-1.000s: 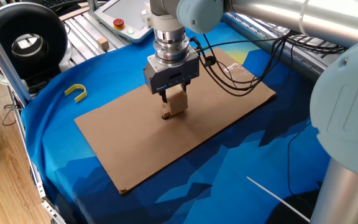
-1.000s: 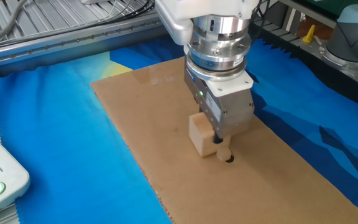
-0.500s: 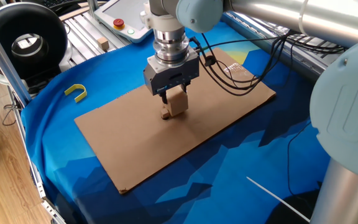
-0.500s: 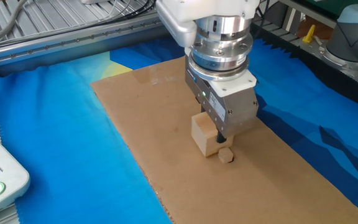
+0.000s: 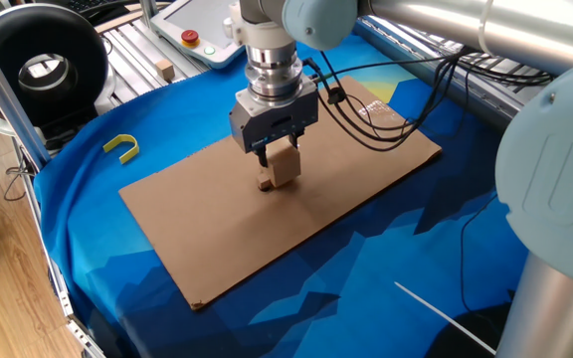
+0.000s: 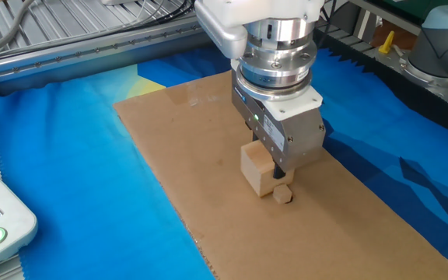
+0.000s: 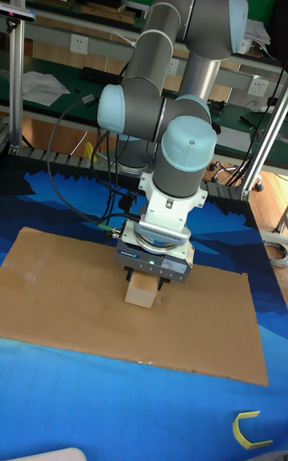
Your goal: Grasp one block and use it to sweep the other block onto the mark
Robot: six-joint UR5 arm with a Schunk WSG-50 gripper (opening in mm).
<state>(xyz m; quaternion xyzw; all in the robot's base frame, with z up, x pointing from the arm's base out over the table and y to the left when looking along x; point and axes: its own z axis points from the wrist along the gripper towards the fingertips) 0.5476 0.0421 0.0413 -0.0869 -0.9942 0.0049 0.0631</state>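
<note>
My gripper is shut on the large light-tan block, which rests upright on the brown cardboard sheet. The tiny tan-brown block lies on the cardboard right against the large block's lower corner, just below a dark fingertip. In one fixed view the tiny block sits at the lower left of the held block. The tall fixed view shows the held block under the gripper, with the tiny one partly showing at its right. The mark just peeks out from under the tiny block.
A yellow U-shaped piece lies on the blue cloth left of the cardboard. Black cables hang from the wrist over a shiny tape patch. A white pendant and metal rails stand behind.
The gripper and the large block shifted slightly, pushing the tiny block over a dark dot that showed beside it one second ago. Little has moved in the last half second.
</note>
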